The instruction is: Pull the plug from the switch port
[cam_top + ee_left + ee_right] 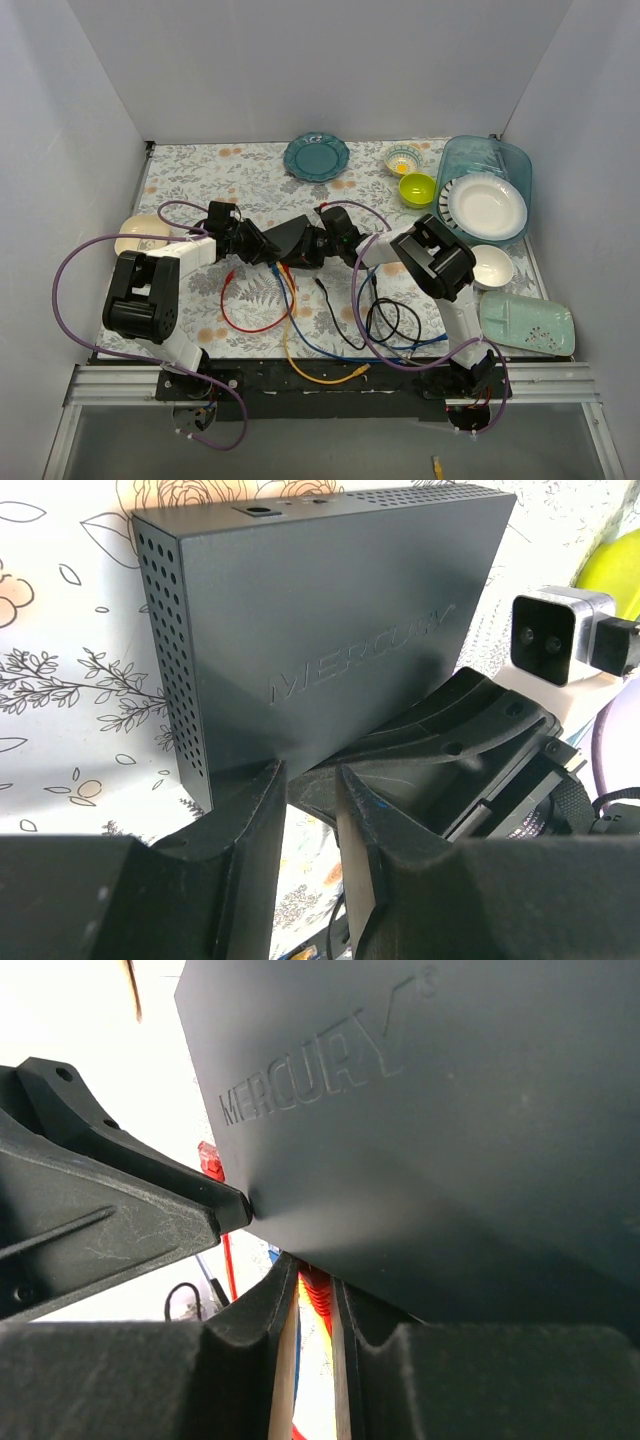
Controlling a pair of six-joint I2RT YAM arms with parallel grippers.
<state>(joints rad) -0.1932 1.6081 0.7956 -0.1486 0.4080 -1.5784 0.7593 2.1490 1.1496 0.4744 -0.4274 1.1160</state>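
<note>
The network switch (292, 238) is tilted up at frame centre (its switch port is hidden). The left fingers (250, 830) are partly open at its lower edge. The right fingers (365, 1325), nearly pressed together, seem to pinch the plug (315, 1295). The pull should run straight along the socket. The counter (250, 170) is open toward the top, but the red cable loop (223, 300) crowds the space below.

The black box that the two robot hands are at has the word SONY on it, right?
Not quite. The word pressed into the black box is MERCURY, not SONY, and the right wrist view shows it plainly. The rest is right: in the top view, the left gripper and the right gripper are both at the box.
</note>
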